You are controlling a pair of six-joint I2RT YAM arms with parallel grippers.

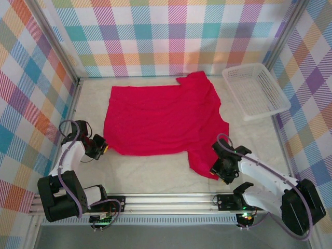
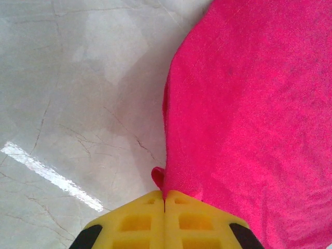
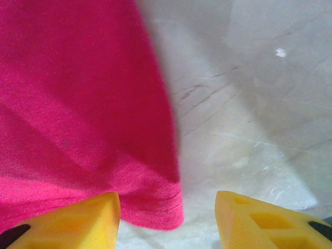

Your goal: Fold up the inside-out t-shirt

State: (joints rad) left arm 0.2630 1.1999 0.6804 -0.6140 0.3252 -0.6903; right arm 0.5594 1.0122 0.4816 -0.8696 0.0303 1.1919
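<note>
The inside-out t-shirt (image 1: 161, 119) is crimson red and lies spread over the middle of the pale table, one sleeve reaching back towards the basket. My left gripper (image 1: 101, 147) sits at the shirt's near-left corner; in the left wrist view its yellow fingers (image 2: 137, 220) are pressed together with a pinch of the t-shirt's (image 2: 249, 114) edge caught between the tips. My right gripper (image 1: 222, 171) hovers at the shirt's near-right corner, jaws open. In the right wrist view the t-shirt's (image 3: 78, 104) corner lies between and just ahead of the fingertips (image 3: 78, 218), held by neither.
A white mesh basket (image 1: 256, 90) stands at the back right. Checked cloth walls and metal frame posts enclose the table. Bare marbled tabletop (image 1: 150, 174) runs between the shirt's near edge and the arm bases.
</note>
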